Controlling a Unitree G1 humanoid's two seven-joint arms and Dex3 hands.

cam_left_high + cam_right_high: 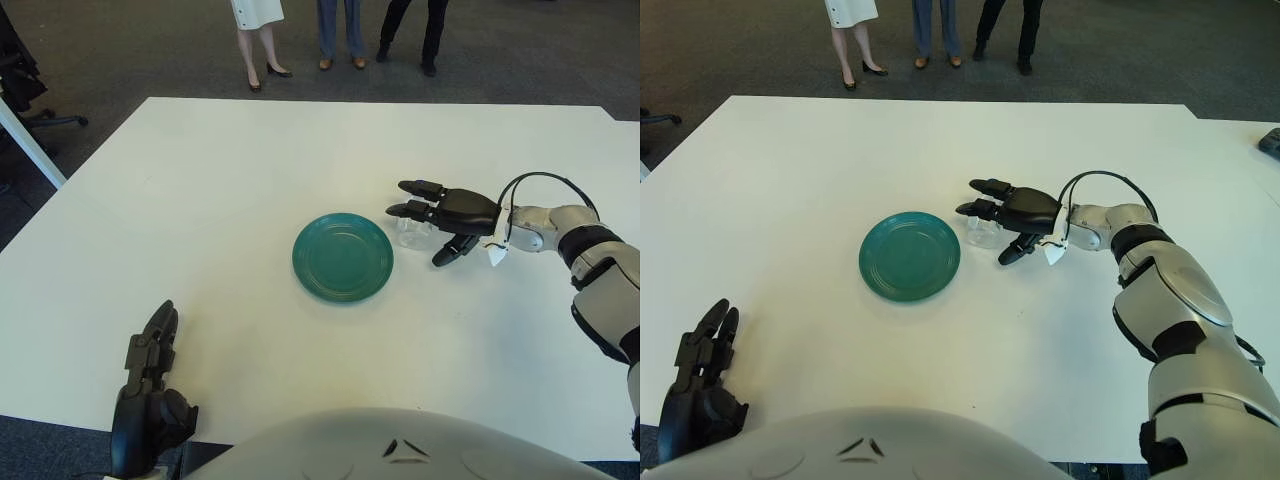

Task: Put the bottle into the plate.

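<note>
Left eye view: my right hand (445,215) cups the bottle (412,231) beside the plate (343,257), fingers spread over it, not yet clamped, positioned to grasp. Left hand (148,400) idle, state indeterminate.

right hand (447,215) over clear bottle (412,230), fingers spread | green plate (343,257) just left | left hand (148,400) near surface (200,200) edge

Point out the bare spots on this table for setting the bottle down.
The green plate is bare, as is the white table left of and behind it. It is crowded only right of the plate, where the right hand reaches over the clear bottle. The left hand shows at the near left edge.
</note>
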